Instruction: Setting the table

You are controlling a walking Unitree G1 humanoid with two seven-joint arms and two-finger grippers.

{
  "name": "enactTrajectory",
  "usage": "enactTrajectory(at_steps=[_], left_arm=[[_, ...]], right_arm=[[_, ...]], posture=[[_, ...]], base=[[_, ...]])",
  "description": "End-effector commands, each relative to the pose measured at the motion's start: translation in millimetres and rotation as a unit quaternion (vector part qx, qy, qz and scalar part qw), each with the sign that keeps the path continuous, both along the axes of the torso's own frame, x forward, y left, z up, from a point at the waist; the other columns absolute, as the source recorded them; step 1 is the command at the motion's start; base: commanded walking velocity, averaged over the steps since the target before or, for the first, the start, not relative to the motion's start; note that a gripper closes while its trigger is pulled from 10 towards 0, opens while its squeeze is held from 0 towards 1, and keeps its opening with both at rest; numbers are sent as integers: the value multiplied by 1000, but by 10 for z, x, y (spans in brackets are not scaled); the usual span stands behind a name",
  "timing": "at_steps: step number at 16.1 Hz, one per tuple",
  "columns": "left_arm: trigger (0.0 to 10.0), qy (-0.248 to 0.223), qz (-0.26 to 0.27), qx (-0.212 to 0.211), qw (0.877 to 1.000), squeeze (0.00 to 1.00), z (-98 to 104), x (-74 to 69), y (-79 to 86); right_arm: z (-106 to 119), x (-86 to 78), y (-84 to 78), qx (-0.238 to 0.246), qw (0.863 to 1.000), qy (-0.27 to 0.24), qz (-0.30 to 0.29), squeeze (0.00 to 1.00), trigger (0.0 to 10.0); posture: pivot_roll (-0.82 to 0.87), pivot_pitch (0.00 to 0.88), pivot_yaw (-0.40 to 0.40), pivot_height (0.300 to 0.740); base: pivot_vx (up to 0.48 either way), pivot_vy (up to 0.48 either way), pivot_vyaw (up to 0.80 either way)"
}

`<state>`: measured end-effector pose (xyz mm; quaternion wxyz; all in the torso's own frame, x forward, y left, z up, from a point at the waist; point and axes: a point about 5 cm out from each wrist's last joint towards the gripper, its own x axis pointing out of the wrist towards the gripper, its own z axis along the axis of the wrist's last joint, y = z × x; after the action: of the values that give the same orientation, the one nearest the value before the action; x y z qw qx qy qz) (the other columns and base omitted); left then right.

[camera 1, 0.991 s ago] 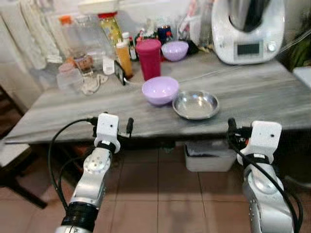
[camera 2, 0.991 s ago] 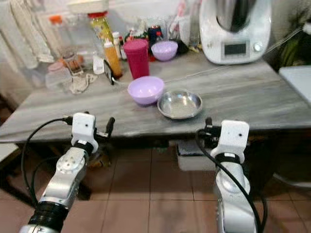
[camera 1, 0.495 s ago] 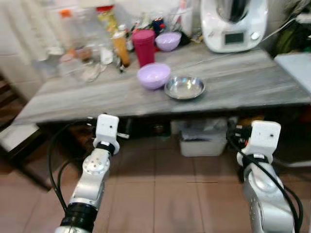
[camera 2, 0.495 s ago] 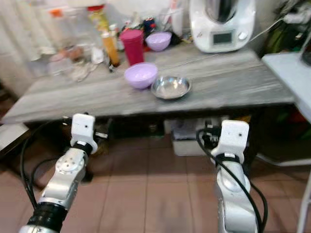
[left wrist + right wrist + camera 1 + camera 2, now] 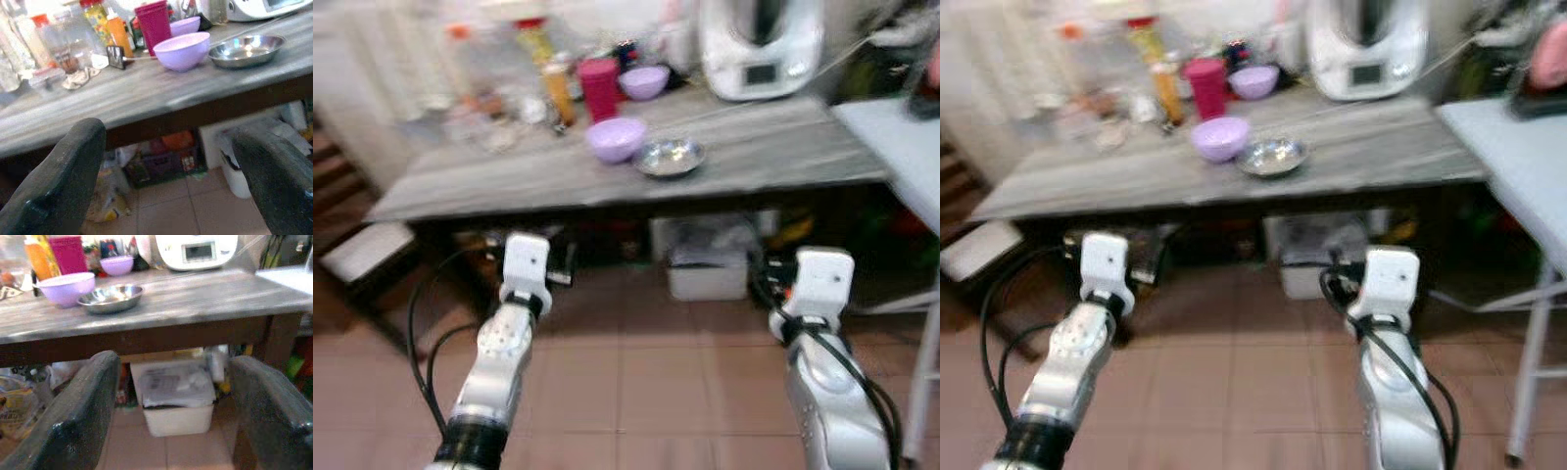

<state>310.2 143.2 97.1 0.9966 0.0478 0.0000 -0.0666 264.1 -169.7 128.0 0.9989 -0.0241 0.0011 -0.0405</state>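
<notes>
Grippers both spread wide, holding nothing, low in frame.
Upper centre: shallow shiny steel dish (image 5: 671, 157) beside lilac plastic bowl (image 5: 615, 139) — probably light, rigid, slippery; best pinched at rim by left gripper (image 5: 161, 181) or right gripper (image 5: 171, 401).

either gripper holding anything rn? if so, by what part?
Nothing held. Left gripper and right gripper are both open and empty, short of the table; the purple bowl sits untouched.
</notes>
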Motion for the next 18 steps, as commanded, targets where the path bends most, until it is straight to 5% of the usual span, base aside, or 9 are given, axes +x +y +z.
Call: enactTrajectory(at_steps=[1, 6, 12, 18], left_arm=[[10000, 9, 6, -6, 1000, 0, -37, -14, 66], [10000, 52, 30, 15, 998, 0, -270, -153, 269], [10000, 37, -23, 8, 999, 0, -197, -197, 192], [10000, 42, -39, -1, 998, 0, -194, -202, 126]], right_arm=[[-55, -16, 48, -2, 1000, -2, 19, 0, 10000], [-209, -17, 88, 33, 999, 11, 41, 0, 10000], [-251, -50, 124, 43, 998, 6, 40, 0, 10000], [-231, -69, 62, 28, 999, 1, 33, 0, 10000]], posture=[[-357, 0, 141, 740], [-300, 0, 138, 740], [-284, 0, 145, 740], [-302, 0, 134, 740]], base=[[0, 0, 0], [0, 0, 0], [0, 0, 0], [0, -389, 0]])
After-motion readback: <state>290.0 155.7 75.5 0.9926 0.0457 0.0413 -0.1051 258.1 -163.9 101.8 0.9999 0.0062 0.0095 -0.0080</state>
